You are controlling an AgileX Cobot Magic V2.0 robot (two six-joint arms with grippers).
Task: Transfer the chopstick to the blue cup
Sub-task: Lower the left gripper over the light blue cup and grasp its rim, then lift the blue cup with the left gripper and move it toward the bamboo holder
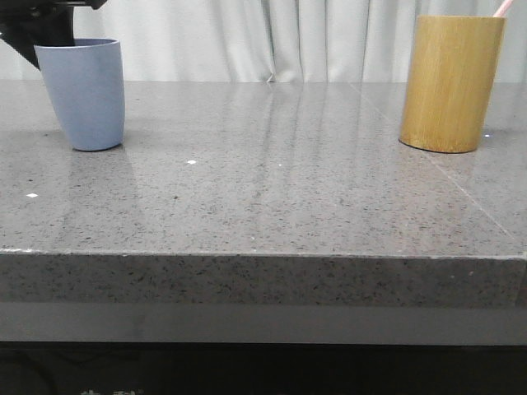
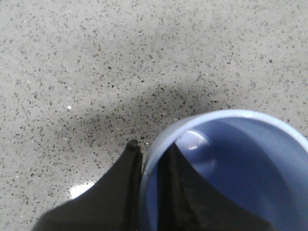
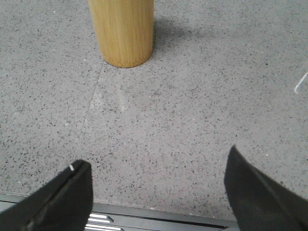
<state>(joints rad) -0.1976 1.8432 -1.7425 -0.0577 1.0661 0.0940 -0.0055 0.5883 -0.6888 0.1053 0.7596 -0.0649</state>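
The pale blue cup [image 1: 84, 93] stands upright at the far left of the table. My left gripper [image 2: 150, 147] is shut on its rim, one finger outside and one inside the cup [image 2: 240, 163]; its black body shows behind the cup in the front view [image 1: 41, 25]. The cup looks empty inside. A pale pink chopstick tip [image 1: 501, 7] sticks out of the yellow-brown bamboo holder [image 1: 450, 82] at the far right. My right gripper [image 3: 159, 166] is open and empty above the table's near edge, with the holder [image 3: 123, 30] ahead of it.
The grey speckled stone table [image 1: 272, 189] has its front edge [image 1: 263, 255] near the camera. White curtains [image 1: 263, 37] hang behind. A metal rail [image 3: 144, 219] lies below the table edge under the right gripper.
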